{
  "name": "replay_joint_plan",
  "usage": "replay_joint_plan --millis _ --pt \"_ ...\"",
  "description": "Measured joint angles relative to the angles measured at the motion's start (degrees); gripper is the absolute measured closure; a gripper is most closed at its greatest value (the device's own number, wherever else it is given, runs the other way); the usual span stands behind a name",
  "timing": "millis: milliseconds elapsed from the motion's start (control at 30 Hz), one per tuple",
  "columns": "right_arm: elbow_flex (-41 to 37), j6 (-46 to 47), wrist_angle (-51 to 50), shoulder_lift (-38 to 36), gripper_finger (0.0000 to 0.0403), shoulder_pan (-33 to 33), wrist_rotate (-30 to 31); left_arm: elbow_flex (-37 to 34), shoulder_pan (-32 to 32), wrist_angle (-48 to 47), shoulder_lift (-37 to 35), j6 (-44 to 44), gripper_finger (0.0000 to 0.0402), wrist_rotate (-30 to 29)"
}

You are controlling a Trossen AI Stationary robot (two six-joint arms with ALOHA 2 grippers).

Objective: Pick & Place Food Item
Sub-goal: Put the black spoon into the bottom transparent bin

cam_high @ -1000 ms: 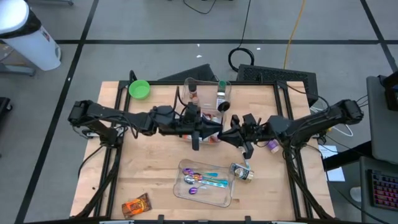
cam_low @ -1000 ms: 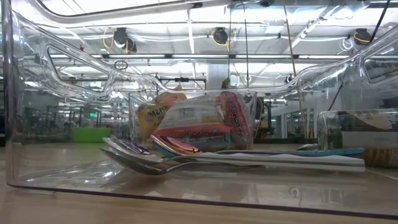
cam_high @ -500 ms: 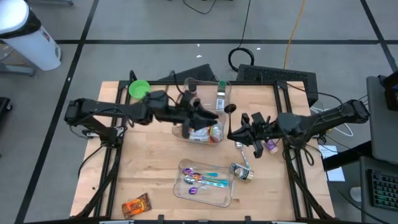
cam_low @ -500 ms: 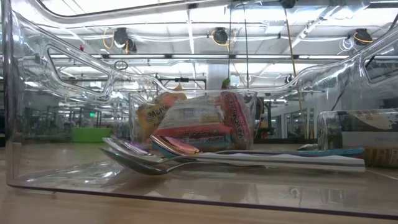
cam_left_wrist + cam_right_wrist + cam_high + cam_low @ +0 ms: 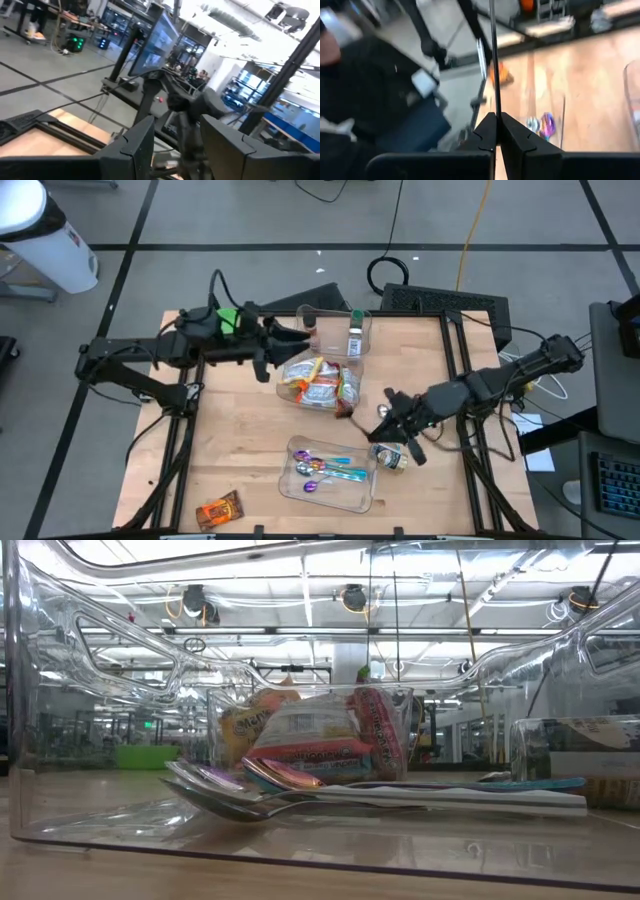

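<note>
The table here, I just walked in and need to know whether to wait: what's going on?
A two-arm robot is moving a spoon. The clear bin mid-table holds several snack packets. The left gripper hangs open and empty beside that bin, near the green bowl. The right gripper is shut, raised between the bin and the cutlery tray. One snack packet lies loose at the table's front.

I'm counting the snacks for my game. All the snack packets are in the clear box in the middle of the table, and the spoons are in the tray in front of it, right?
Not quite. One snack packet lies alone on the table near its front left corner, outside the clear box. The high view shows it. The spoons aren't all in the tray in front of the box either: one is in the right gripper and one lies on the table by the jar.
</note>
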Motion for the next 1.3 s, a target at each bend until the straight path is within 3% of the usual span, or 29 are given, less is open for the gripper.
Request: replay_joint_plan --millis 233,433,800,933,1300 --pt "12.3 -4.0 -9.7 13.0 0.0403 -1.2 -8.0 0.0 0.0 -0.6 -0.2 -0.1 0.0236 -0.6" --pt "17.9 -3.9 -14.3 22.5 0.0403 -2.9 -13.7 0.0 0.0 -3.5 0.0 -0.2 0.0236 -3.6" --pt "18.2 2.6 -19.6 33.8 0.0403 -3.2 -13.7 0.0 0.0 -5.0 0.0 -0.7 0.0236 -4.5" --pt "18.2 4.5 -20.7 36.0 0.0403 -2.0 -10.9 0.0 0.0 -7.4 0.0 -0.8 0.0236 -5.1" --pt "18.3 7.3 -19.7 41.1 0.0403 1.4 -10.6 0.0 0.0 -9.8 0.0 -1.3 0.0236 -8.0"
